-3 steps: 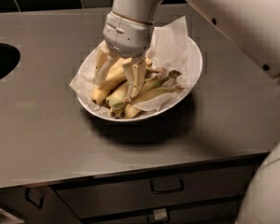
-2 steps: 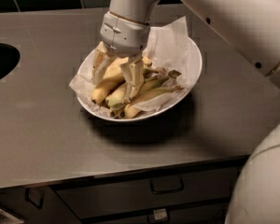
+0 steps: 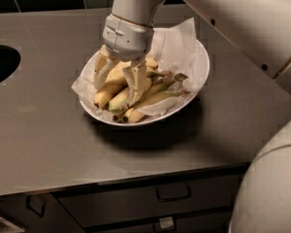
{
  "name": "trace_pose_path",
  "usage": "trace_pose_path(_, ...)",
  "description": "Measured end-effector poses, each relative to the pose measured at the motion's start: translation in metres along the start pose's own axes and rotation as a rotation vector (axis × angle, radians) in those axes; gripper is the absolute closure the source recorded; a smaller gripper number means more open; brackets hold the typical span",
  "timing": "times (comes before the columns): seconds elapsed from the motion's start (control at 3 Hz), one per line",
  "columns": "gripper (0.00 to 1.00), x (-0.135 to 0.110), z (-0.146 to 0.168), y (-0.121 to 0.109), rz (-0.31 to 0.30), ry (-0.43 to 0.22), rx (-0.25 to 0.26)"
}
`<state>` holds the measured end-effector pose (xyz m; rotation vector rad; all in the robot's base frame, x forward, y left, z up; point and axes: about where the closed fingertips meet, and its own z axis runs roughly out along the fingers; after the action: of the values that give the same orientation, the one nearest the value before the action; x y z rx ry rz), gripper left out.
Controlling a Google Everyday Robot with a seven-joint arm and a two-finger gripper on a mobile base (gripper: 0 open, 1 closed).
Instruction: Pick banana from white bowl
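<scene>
The white bowl (image 3: 204, 68), lined with crumpled white paper (image 3: 177, 46), stands on the grey counter and holds several bananas. My gripper (image 3: 118, 85) is lowered into the left side of the bowl. Its fingers are spread and straddle the pile. The left finger (image 3: 101, 73) is at the outer side of the pile. The right finger (image 3: 136, 83) rests on the short, green-tinged banana (image 3: 117, 101). Longer yellow bananas (image 3: 157, 98) lie to the right with their dark stems pointing right. The arm hides the bananas further back.
A dark round sink opening (image 3: 0, 64) is cut into the counter at the far left. The counter's front edge runs above drawers with handles (image 3: 173, 194). Dark tiles line the wall behind. My white arm and base fill the right side.
The gripper has shifted very slightly in the bowl. Its fingers stay spread over the bananas. The bowl and bananas have not visibly moved.
</scene>
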<state>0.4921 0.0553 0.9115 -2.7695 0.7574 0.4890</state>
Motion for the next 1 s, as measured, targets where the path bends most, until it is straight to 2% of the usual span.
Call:
trace_pose_path(0.33,0.52,-0.008,0.001,0.024,0.035,-0.007,-0.012)
trace_pose_path(0.67,0.63,-0.015,0.001,0.044,0.066,-0.007,-0.017)
trace_pose_path(1.0,0.63,-0.018,0.001,0.056,0.085,-0.008,-0.018)
